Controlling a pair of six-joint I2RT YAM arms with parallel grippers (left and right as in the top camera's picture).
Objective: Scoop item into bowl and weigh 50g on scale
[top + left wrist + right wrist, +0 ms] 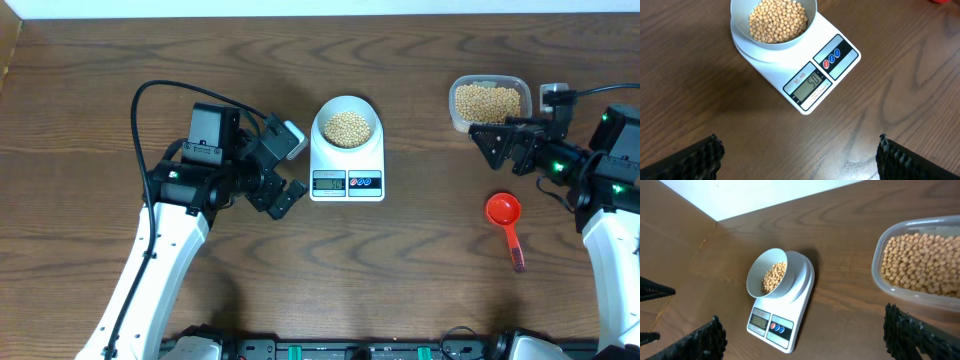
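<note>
The pale bowl [347, 124] sits on the white scale [347, 181] at the table's middle, partly filled with tan beans [347, 127]. In the left wrist view the bowl [740, 26] holds beans [778, 20] and the scale's display [812, 81] reads about 50. The right wrist view shows the bowl [756, 275] on the scale [790, 314]. My left gripper [286, 172] is open and empty just left of the scale. My right gripper [492, 145] is open and empty, just below the clear tub.
A clear plastic tub [489, 102] of beans stands at the back right, also in the right wrist view [920, 265]. A red scoop [505, 215] lies on the table at the right, below my right gripper.
</note>
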